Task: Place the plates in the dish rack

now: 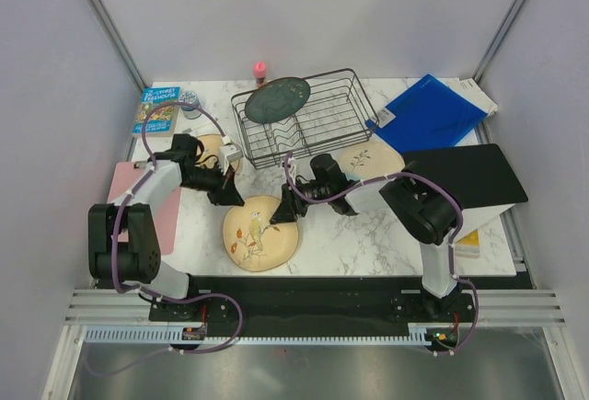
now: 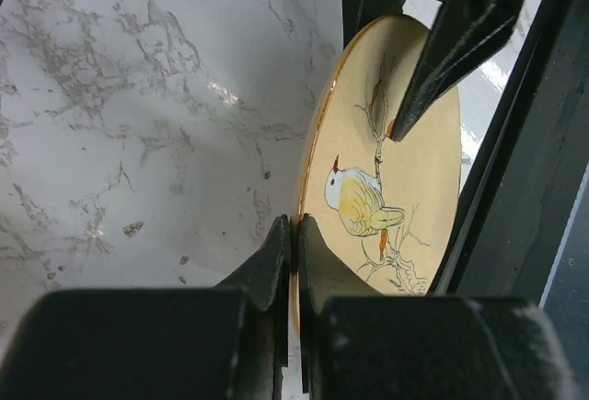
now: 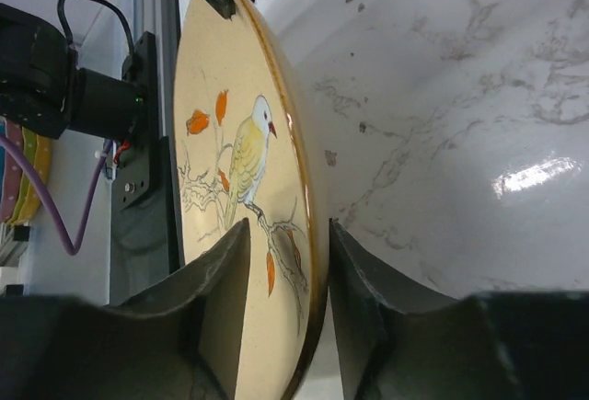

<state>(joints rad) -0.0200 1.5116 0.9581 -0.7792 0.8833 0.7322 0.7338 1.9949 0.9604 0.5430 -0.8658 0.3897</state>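
plate point(image 1: 260, 234) | left pincer point(image 2: 294, 225) shut at 11 o'clock rim | right pincer point(image 3: 290, 230) astride 2 o'clock rim — grip unclear | clamp firmly pre-loading

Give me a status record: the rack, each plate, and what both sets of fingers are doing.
rack: black wire, at the back of the table
teal plate: in the rack, left end
bird plate: held up off the table in front of the rack, between the arms
sprig plate: on the table, by the rack's right front corner
fourth plate: tan, left of the rack, partly hidden by the left arm
left fingers: shut, tips at the bird plate's rim
right fingers: open, one on each side of the bird plate's rim
still to load: three plates
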